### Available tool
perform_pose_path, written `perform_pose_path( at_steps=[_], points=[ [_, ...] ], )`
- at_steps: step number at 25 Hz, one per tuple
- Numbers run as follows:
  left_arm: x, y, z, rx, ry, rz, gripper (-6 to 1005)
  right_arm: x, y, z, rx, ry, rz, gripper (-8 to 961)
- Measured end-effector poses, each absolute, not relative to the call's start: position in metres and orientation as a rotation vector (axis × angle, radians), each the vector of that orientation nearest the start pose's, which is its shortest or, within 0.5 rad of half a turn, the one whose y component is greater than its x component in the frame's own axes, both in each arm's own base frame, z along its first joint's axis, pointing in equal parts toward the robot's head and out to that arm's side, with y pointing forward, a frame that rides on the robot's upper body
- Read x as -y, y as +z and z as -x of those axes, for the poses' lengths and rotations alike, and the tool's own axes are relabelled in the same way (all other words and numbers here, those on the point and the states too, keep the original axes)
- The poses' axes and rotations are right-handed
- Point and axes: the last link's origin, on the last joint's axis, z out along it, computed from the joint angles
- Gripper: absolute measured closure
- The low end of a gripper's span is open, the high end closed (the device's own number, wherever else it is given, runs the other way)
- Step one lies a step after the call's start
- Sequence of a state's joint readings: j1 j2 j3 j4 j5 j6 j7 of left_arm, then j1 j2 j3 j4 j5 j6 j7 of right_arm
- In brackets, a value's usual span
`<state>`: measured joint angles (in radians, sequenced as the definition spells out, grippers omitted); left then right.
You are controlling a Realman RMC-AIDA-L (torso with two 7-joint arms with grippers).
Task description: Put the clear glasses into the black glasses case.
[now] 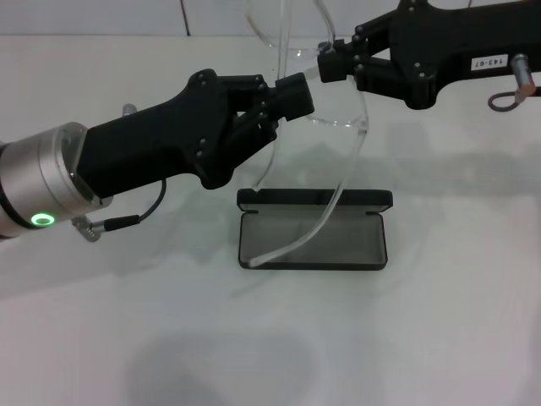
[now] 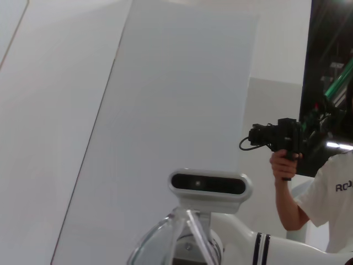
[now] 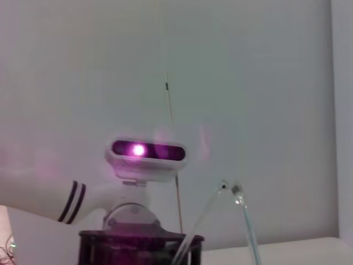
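Observation:
The black glasses case (image 1: 359,245) lies open on the white table, grey lining up, hinged lid toward the back. The clear glasses (image 1: 362,127) hang in the air above it, held between both arms. One see-through temple arm curves down until its tip is at the case's front left corner. My left gripper (image 1: 297,93) reaches in from the left and is shut on the glasses' left side. My right gripper (image 1: 328,64) comes from the right and is shut on the frame higher up. A clear lens (image 2: 165,243) shows in the left wrist view, and the temple arms (image 3: 242,221) show in the right wrist view.
The white table (image 1: 439,338) stretches around the case. A cable (image 1: 127,222) hangs from my left wrist near its green light ring. Both wrist views look back at my head (image 2: 209,187). A person holding a camera (image 2: 287,165) stands behind it.

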<state>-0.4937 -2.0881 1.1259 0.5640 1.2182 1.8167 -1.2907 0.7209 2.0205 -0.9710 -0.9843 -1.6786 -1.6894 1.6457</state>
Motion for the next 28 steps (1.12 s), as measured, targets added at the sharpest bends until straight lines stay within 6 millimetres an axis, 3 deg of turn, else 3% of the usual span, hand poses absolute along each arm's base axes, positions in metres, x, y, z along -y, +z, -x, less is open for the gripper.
perform_pose_path(
  at_steps=[18,28],
  points=[
    [-0.297,-0.003,0.18,0.37,-1.612,2.647,950,-0.363,0.031,-0.102,-0.054,0.962,3.01,886],
    [-0.296,-0.003,0.181,0.372,-1.612,2.651,950,-0.365,0.035,-0.104,-0.056,0.975,2.988,887]
  ],
)
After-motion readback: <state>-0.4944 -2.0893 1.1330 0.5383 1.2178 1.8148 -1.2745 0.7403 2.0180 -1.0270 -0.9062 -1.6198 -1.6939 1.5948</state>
